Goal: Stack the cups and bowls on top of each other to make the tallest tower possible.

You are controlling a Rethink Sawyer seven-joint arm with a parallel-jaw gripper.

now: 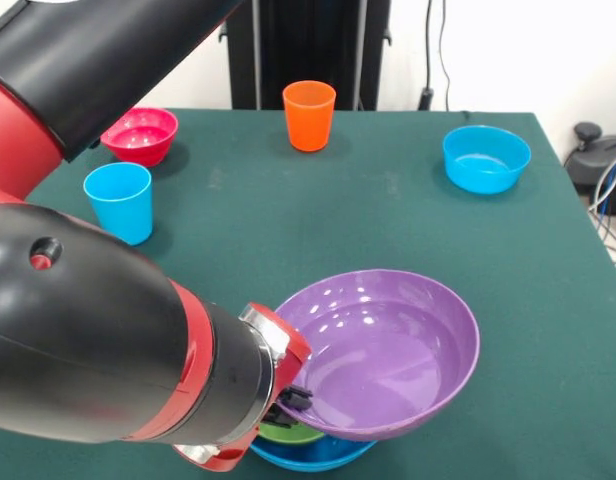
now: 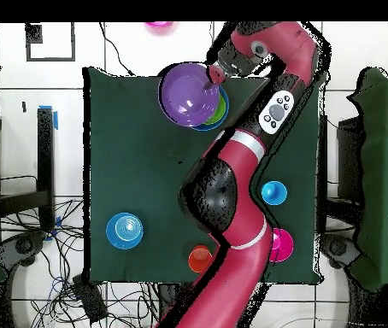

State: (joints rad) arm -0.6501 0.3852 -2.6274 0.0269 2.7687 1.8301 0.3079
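Bench [image 1: 388,200] with a dark green cloth fills both views, and the big glossy purple plastic bowl [image 1: 383,350] serves as the landmark. That bowl sits tilted at the front edge of the bench, over a lime green bowl [image 1: 288,434] and a blue bowl [image 1: 313,455] whose rims peek out beneath it. The tool [image 1: 291,398] of the red and black arm [image 1: 98,350] is at the purple bowl's left rim in the front view; it grips the rim with its black tips. Well beyond the purple bowl stands an orange plastic tumbler [image 1: 309,115]. Far to the right of the bowl and further back rests a second round blue bowl [image 1: 486,158]. Far to the left, a light blue tumbler [image 1: 119,202] stands upright, and behind it a small crimson bowl [image 1: 140,135] near the back corner. From overhead, white tiled floor [image 2: 26,111] surrounds the bench, with black cables [image 2: 44,231] tangled on one side, and a hot pink bowl [image 2: 160,26] lies on the floor past the bench edge nearest the purple bowl
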